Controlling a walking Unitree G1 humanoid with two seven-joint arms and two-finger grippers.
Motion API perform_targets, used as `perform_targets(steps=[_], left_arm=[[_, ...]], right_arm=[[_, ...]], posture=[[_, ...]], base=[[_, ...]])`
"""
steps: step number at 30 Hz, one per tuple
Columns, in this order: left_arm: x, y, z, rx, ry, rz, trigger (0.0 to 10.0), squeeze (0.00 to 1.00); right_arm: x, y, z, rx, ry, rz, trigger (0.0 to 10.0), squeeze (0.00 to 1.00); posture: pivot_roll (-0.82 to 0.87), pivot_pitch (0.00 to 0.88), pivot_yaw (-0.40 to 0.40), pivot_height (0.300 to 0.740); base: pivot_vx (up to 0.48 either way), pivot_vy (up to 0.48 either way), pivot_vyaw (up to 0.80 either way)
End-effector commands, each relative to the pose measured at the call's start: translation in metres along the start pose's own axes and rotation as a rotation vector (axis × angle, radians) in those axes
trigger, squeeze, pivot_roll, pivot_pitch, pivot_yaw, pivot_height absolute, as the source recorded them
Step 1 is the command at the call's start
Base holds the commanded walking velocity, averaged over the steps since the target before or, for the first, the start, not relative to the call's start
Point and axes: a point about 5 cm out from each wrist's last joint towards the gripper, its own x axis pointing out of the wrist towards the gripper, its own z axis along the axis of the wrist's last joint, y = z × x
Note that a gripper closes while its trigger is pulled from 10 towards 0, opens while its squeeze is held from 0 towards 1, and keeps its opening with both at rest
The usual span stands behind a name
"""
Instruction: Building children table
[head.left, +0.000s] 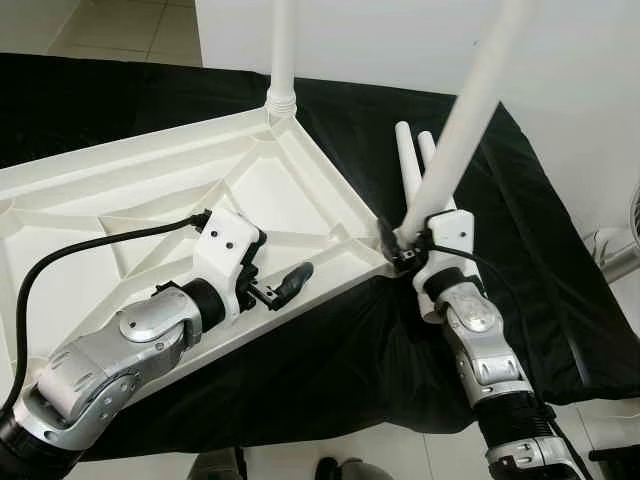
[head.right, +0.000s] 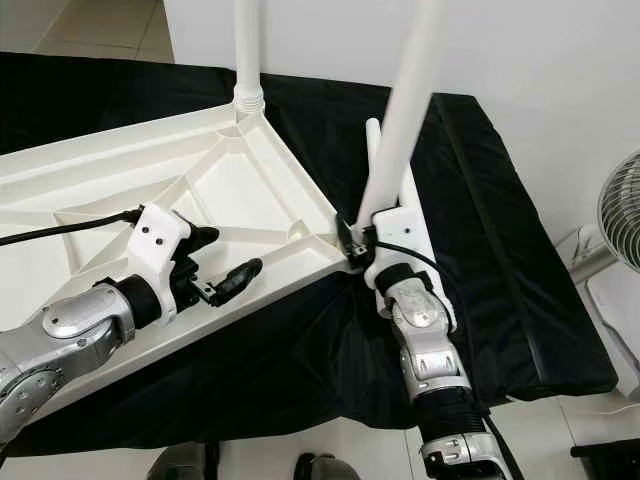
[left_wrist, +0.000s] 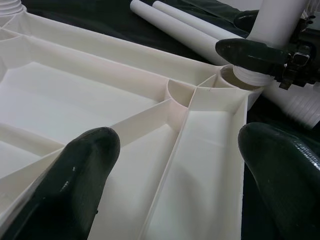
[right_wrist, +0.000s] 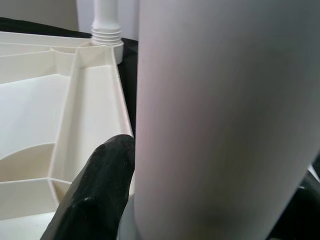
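A white plastic tabletop (head.left: 150, 200) lies upside down on a surface covered in black cloth, ribs facing up. One white leg (head.left: 283, 50) stands upright in its far corner socket. At the near right corner my right gripper (head.left: 392, 240) is shut on a second white leg (head.left: 470, 110), which tilts up to the right with its foot at the corner socket (left_wrist: 235, 77). Two loose legs (head.left: 412, 160) lie on the cloth behind it. My left gripper (head.left: 280, 262) hovers open over the tabletop's front rim, holding nothing, its fingers (left_wrist: 85, 170) spread wide.
The black cloth (head.left: 560, 280) drapes over the surface's right and front edges. A white wall runs behind, with tiled floor (head.left: 110, 25) at the far left. A fan (head.right: 620, 215) stands on the floor to the right.
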Motion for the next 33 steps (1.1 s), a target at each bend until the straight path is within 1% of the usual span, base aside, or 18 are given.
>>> perform_targets(steps=[1, 2, 3, 6, 7, 8, 9, 11, 12, 13, 15, 18, 21, 27, 30, 33], left_arm=[[-0.001, -0.013, -0.001, -0.003, 0.004, -0.240, 10.0, 0.00], [-0.001, -0.013, -0.001, -0.002, 0.005, -0.241, 10.0, 0.00], [-0.001, -0.012, -0.001, 0.000, 0.007, -0.243, 10.0, 0.00], [-0.001, -0.012, -0.001, 0.000, 0.010, -0.242, 10.0, 0.00], [-0.001, -0.012, -0.001, 0.000, 0.010, -0.242, 10.0, 0.00], [-0.002, -0.012, -0.001, 0.000, 0.011, -0.242, 10.0, 0.00], [-0.002, -0.012, -0.001, 0.000, 0.011, -0.242, 10.0, 0.00], [-0.002, -0.012, -0.001, 0.001, 0.012, -0.242, 10.0, 0.00], [-0.002, -0.012, -0.001, 0.000, 0.013, -0.242, 10.0, 0.00], [-0.002, -0.012, -0.001, 0.000, 0.013, -0.242, 10.0, 0.00], [-0.002, -0.012, -0.001, 0.002, 0.015, -0.242, 10.0, 0.00], [-0.003, -0.011, -0.001, 0.002, 0.015, -0.240, 10.0, 0.00], [-0.003, -0.012, -0.001, 0.002, 0.015, -0.239, 10.0, 0.00], [-0.004, -0.012, -0.001, 0.001, 0.016, -0.236, 10.0, 0.00], [-0.005, -0.012, -0.001, 0.000, 0.017, -0.234, 10.0, 0.00], [-0.005, -0.012, -0.001, 0.000, 0.017, -0.234, 10.0, 0.00]], right_arm=[[-0.007, -0.005, -0.012, 0.002, 0.053, -0.028, 10.0, 0.00], [-0.008, -0.004, -0.013, -0.002, 0.058, -0.020, 10.0, 0.00], [-0.010, 0.001, -0.015, -0.017, 0.062, 0.017, 10.0, 0.00], [-0.011, 0.010, -0.015, -0.001, 0.056, 0.075, 10.0, 0.00], [-0.011, 0.010, -0.015, -0.001, 0.056, 0.075, 10.0, 0.00], [-0.010, 0.014, -0.014, 0.006, 0.045, 0.093, 10.0, 0.00], [-0.010, 0.014, -0.014, 0.006, 0.045, 0.093, 10.0, 0.00], [-0.008, 0.017, -0.012, -0.009, 0.028, 0.117, 10.0, 0.00], [-0.004, 0.018, -0.012, 0.011, 0.024, 0.114, 10.0, 0.00], [-0.004, 0.018, -0.012, 0.011, 0.024, 0.114, 10.0, 0.00], [0.004, 0.016, -0.013, 0.022, 0.037, 0.091, 10.0, 0.00], [0.006, 0.015, -0.015, 0.025, 0.046, 0.087, 10.0, 0.00], [0.006, 0.013, -0.018, 0.054, 0.062, 0.065, 10.0, 0.00], [0.007, 0.013, -0.023, 0.057, 0.081, 0.070, 10.0, 0.00], [0.002, 0.021, -0.025, 0.033, 0.074, 0.115, 10.0, 0.00], [-0.001, 0.023, -0.026, 0.037, 0.070, 0.126, 10.0, 0.00]], posture=[[0.10, 0.202, -0.083, 0.740], [0.10, 0.202, -0.083, 0.740], [0.10, 0.202, -0.083, 0.740], [0.10, 0.203, -0.078, 0.740], [0.10, 0.203, -0.078, 0.740], [0.10, 0.203, -0.078, 0.740], [0.10, 0.203, -0.078, 0.740], [0.10, 0.202, -0.076, 0.740], [0.10, 0.202, -0.076, 0.740], [0.10, 0.202, -0.076, 0.740], [0.11, 0.203, -0.078, 0.740], [0.11, 0.203, -0.078, 0.740], [0.12, 0.202, -0.080, 0.740], [0.12, 0.205, -0.081, 0.740], [0.12, 0.207, -0.081, 0.740], [0.12, 0.214, -0.081, 0.740]], base=[[0.000, 0.000, 0.00], [0.000, 0.000, 0.00], [0.000, 0.000, 0.00], [0.000, 0.000, 0.00], [0.000, 0.000, 0.00], [0.000, 0.000, 0.00], [0.000, 0.000, 0.00], [0.000, 0.000, 0.00], [0.000, 0.000, 0.00], [0.000, 0.000, 0.00], [0.000, 0.000, 0.00], [0.000, 0.000, 0.00], [0.000, 0.000, 0.00], [0.000, 0.000, 0.00], [0.000, 0.000, 0.00], [0.000, 0.000, 0.00]])
